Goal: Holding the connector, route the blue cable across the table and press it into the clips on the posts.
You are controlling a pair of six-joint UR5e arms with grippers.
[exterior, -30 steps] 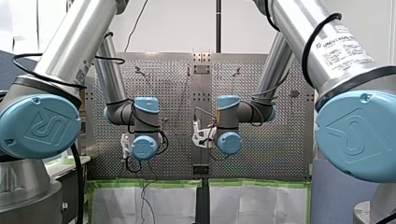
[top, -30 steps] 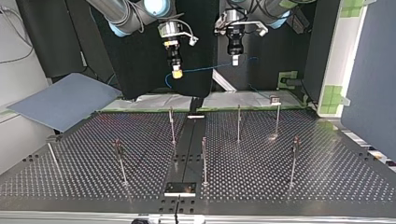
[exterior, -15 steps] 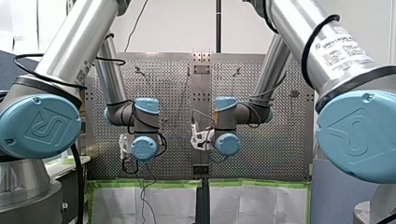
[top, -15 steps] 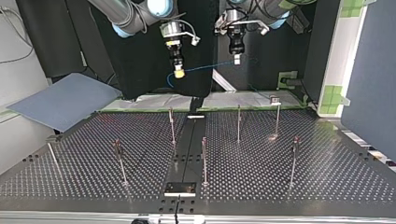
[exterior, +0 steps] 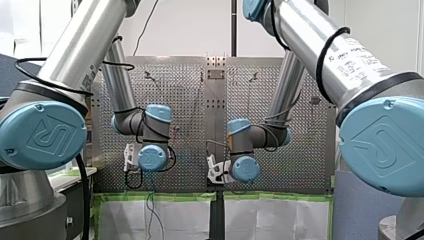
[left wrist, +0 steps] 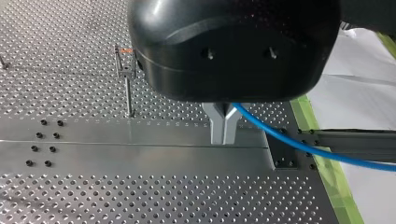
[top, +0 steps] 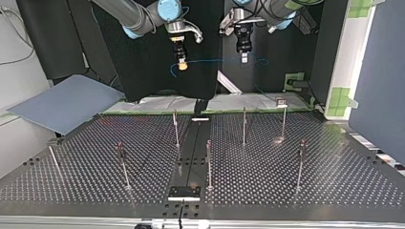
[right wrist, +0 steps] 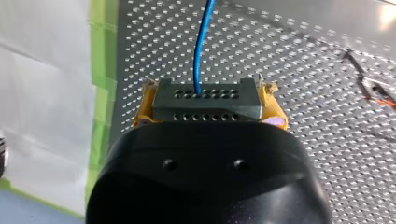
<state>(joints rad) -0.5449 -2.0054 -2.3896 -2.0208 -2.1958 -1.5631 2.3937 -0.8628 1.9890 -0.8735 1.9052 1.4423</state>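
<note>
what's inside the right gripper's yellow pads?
A grey perforated connector block, with the thin blue cable leaving its face. Its rear is hidden by the black body of my right gripper.

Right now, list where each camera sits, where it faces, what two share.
Front view: behind the shoulders, facing over the perforated table; both arms show.
Top view: across the table, facing the arms; my right gripper left, my left gripper right.
Left wrist view: on that wrist, looking along its metal fingers.
Right wrist view: on that wrist, its yellow pads gripping the connector.
Both wrist views show the blue cable.
</note>
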